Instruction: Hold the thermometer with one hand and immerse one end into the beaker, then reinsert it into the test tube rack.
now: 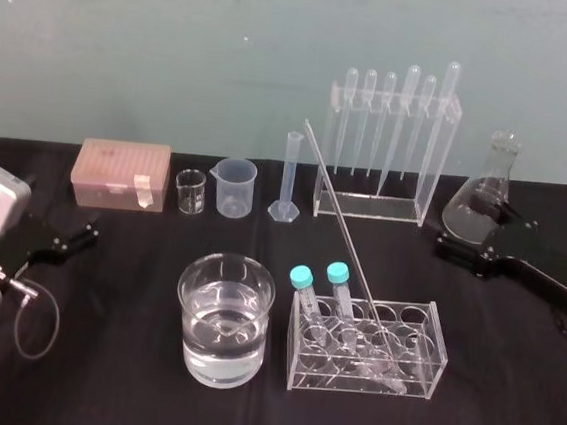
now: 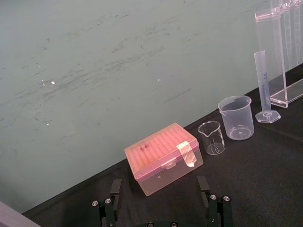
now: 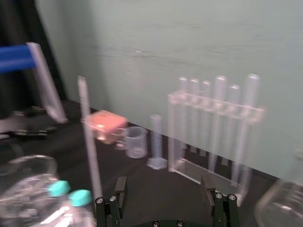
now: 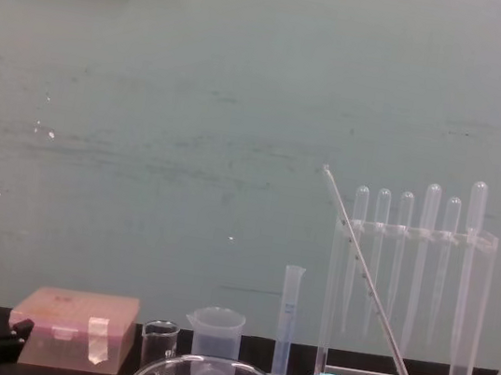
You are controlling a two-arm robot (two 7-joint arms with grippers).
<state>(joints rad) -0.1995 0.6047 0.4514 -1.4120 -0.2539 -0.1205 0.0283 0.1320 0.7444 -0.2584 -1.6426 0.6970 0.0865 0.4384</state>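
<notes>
Thermometer (image 1: 346, 239): a long thin glass stick that leans. Its low end sits in the test tube rack (image 1: 433, 350). Its top tips up toward the far left, next to the tall cylinder (image 1: 290, 178).
Test tube rack: see-through, on the near right part of the black bench (image 1: 98, 365), just right of the beaker (image 1: 191, 299). Two blue-capped tubes (image 1: 302, 277) stand in its left end.
Beaker: big and round, near the middle, with clear water in the lower half.
Right gripper (image 1: 467, 235): far on the right, low over the bench, just beside the flask (image 1: 490, 177). Its two fingers (image 3: 120, 189) are spread wide apart and it holds nothing.
Left gripper (image 1: 72, 235): on the left side, near the pink box (image 1: 122, 172). Its fingers (image 2: 115, 189) are spread wide too, with nothing in them.
Far row, left to right: pink box, little glass beaker (image 1: 190, 191), plastic beaker (image 1: 234, 188), tall cylinder, then the pipette stand (image 1: 439, 157).
</notes>
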